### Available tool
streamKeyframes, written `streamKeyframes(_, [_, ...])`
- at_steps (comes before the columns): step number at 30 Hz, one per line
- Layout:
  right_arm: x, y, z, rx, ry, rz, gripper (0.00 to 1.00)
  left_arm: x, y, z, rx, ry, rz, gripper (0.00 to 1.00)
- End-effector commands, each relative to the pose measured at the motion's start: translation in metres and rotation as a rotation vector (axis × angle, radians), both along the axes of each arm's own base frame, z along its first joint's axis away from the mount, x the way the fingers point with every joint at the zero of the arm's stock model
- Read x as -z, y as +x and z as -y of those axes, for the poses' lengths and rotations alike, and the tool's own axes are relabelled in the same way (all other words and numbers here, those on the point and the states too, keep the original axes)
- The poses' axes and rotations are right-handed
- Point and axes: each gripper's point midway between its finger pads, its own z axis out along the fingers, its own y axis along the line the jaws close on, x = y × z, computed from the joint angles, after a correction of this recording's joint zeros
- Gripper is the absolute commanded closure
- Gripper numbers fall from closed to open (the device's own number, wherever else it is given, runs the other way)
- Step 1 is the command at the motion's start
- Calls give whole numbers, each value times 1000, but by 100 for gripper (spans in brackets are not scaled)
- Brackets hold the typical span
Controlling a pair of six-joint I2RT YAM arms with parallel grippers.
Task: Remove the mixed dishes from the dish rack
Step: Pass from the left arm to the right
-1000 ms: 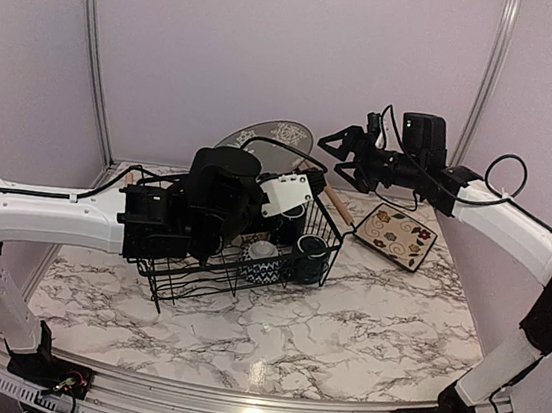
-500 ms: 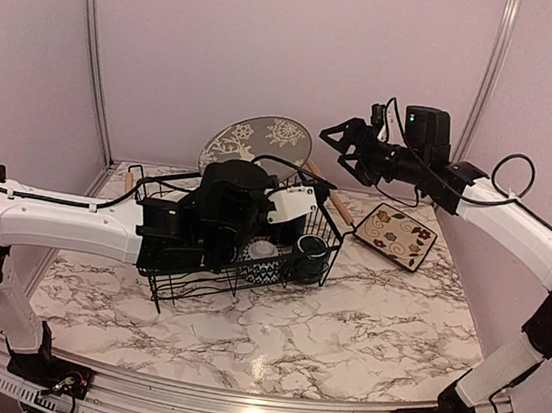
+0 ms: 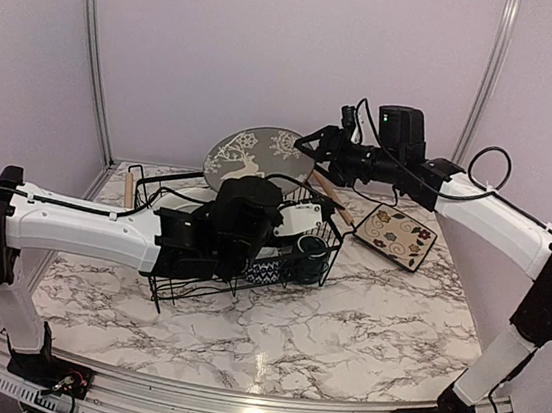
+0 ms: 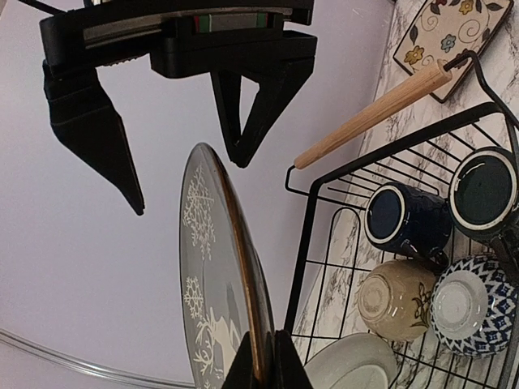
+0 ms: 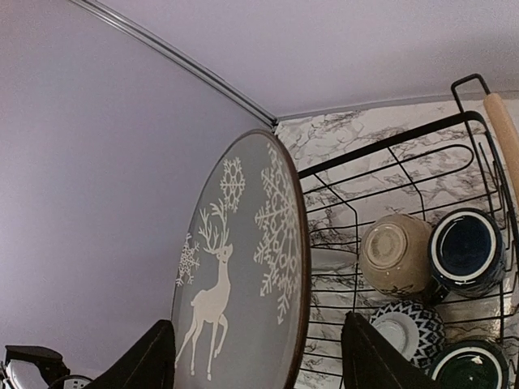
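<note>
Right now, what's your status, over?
Left claw shut on reindeer plate, upright above dish rack. Right claw open at its top edge. Mugs, bowls below, not blocking.

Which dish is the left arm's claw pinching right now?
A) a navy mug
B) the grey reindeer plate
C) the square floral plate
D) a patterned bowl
B: the left gripper has its fingers shut on the rim of the grey reindeer plate, which it holds on edge.
</note>
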Motion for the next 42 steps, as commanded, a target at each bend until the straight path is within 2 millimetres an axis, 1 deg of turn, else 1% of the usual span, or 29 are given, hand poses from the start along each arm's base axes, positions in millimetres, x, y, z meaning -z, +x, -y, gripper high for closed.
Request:
streamKeyframes(1, [-4, -2, -11, -27, 16, -9, 37, -41, 1, -6, -53, -105, 75, 100])
streamKeyframes(3, [0, -3, -15, -44, 38, -25, 42, -40, 1, -6, -54, -101, 75, 100])
streamKeyframes(6, [2, -5, -20, -69, 87, -54, 55, -35, 1, -4, -56, -80, 74, 100])
streamKeyframes(9, [8, -6, -26, -86, 119, -101, 57, -29, 2, -3, -57, -53, 67, 100])
streamKeyframes(11, [10, -7, -29, -105, 143, -122, 57, -26, 2, -3, -58, -46, 64, 100])
streamKeyframes(14, [21, -5, -32, -103, 135, -156, 56, -25, 2, -3, -63, -38, 67, 100])
streamKeyframes(15, [24, -5, -32, -104, 135, -162, 57, -24, 2, -3, -64, -35, 67, 100])
streamKeyframes(19, [30, -6, -33, -107, 143, -183, 71, -21, 3, -3, -71, -23, 69, 100])
streamKeyframes(20, [24, -5, -34, -108, 158, -159, 74, -21, 3, -3, -73, -21, 69, 100])
streamKeyframes(21, [21, -4, -33, -104, 163, -153, 77, -20, 3, -3, -76, -17, 69, 100])
streamKeyframes(26, [11, -5, -32, -102, 216, -146, 100, -18, 4, -5, -98, -24, 71, 100])
streamKeyframes(27, [9, -6, -33, -107, 233, -149, 100, -19, 4, -6, -102, -32, 67, 98])
streamKeyframes(29, [3, -6, -34, -112, 262, -143, 100, -19, 3, -9, -102, -49, 50, 82])
streamKeyframes(30, [2, -5, -34, -111, 270, -143, 100, -19, 2, -10, -98, -62, 39, 70])
streamKeyframes(31, [-1, -5, -33, -109, 279, -135, 100, -20, 1, -12, -96, -78, 28, 61])
streamKeyframes(34, [-10, -2, -30, -101, 302, -109, 100, -24, -4, -17, -82, -134, -26, 36])
streamKeyframes(35, [-13, 0, -28, -97, 313, -97, 100, -29, -7, -20, -73, -167, -45, 21])
streamKeyframes(36, [-16, 1, -27, -96, 323, -89, 100, -32, -9, -22, -64, -196, -65, 11])
streamKeyframes(37, [-18, 2, -24, -95, 332, -80, 100, -37, -12, -23, -50, -231, -88, 3])
streamKeyframes(40, [-28, 5, -16, -95, 352, -50, 100, -49, -23, -30, -1, -329, -163, 1])
streamKeyframes(42, [-32, 8, -8, -81, 348, -33, 100, -64, -31, -36, 39, -410, -202, 1])
